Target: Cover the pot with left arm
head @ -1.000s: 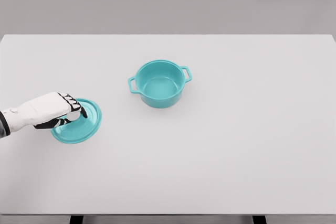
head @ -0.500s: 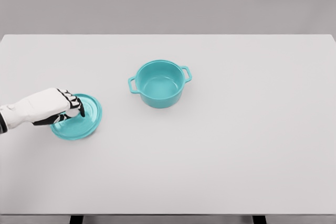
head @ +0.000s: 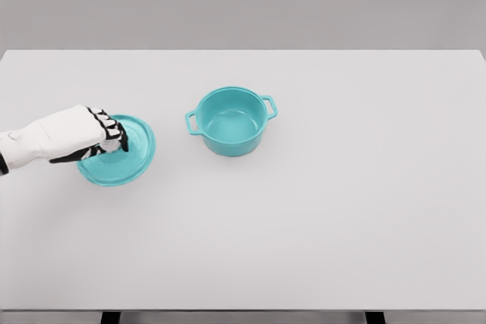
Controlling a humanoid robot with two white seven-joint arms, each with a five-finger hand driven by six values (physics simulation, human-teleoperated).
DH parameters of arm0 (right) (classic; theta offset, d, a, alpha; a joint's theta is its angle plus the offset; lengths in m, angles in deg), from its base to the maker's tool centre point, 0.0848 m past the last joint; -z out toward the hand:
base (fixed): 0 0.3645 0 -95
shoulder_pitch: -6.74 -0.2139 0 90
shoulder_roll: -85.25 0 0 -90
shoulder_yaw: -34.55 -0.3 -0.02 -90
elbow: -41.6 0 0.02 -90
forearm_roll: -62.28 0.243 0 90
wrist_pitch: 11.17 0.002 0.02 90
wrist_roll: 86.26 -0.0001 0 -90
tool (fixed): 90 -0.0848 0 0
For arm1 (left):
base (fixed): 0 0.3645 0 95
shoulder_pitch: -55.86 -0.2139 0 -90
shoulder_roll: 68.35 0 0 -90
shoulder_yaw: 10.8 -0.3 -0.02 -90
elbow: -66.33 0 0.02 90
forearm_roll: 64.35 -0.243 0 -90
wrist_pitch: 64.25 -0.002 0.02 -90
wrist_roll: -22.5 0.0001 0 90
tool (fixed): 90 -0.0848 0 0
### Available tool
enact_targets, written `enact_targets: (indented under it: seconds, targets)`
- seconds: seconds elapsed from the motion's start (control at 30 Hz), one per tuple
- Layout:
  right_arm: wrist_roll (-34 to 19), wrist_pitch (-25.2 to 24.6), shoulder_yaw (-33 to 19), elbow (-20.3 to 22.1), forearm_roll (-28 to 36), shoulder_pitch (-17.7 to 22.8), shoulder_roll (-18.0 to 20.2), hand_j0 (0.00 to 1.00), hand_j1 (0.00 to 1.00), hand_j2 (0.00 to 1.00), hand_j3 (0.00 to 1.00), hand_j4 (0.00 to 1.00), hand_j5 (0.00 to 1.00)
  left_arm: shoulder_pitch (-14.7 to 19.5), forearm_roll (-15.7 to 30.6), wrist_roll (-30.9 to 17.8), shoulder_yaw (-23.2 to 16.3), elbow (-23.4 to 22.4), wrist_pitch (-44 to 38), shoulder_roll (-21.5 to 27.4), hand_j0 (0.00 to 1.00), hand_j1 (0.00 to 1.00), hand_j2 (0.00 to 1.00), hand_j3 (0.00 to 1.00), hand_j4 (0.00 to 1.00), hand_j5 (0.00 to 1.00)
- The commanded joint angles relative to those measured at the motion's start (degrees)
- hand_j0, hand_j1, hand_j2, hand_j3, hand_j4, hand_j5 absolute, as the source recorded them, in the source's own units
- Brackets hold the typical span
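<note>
An open teal pot (head: 230,121) with two side handles stands on the white table (head: 319,210), a little left of the middle. Its teal round lid (head: 125,157) is at the left, tilted and lifted off the surface. My left hand (head: 106,140) comes in from the left edge and is shut on the lid's knob, covering the lid's left part. The lid is well left of the pot, apart from it. No right arm shows.
Nothing else lies on the table. Its far edge runs along the top against a grey wall, and its front edge sits near the bottom of the view.
My left hand has risen with the lid and moved slightly right toward the pot. The pot has not moved.
</note>
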Motion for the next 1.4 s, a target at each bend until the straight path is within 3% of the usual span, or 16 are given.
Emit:
enact_targets:
  seconds: [0.0, 0.73, 1.37]
  targets:
    - [0.0, 0.0, 0.0, 0.0, 0.0, 0.0, 0.0, 1.0, 1.0, 1.0, 1.0, 1.0, 1.0, 0.0, 0.3, 0.0, 0.0, 1.0, -0.1, 0.1, 0.52, 0.52, 0.52, 0.52, 0.52, 0.52]
    - [0.0, 0.0, 0.0, 0.0, 0.0, 0.0, 0.0, 1.0, 1.0, 1.0, 1.0, 1.0, 1.0, 3.9, 0.3, 0.0, -0.6, 3.8, -0.1, -2.9, 0.49, 0.49, 0.49, 0.49, 0.49, 0.49]
    - [0.0, 0.0, 0.0, 0.0, 0.0, 0.0, 0.0, 1.0, 1.0, 1.0, 1.0, 1.0, 1.0, 9.2, 0.1, 0.0, -5.0, 3.6, -0.1, -8.1, 0.49, 0.49, 0.49, 0.49, 0.49, 0.49]
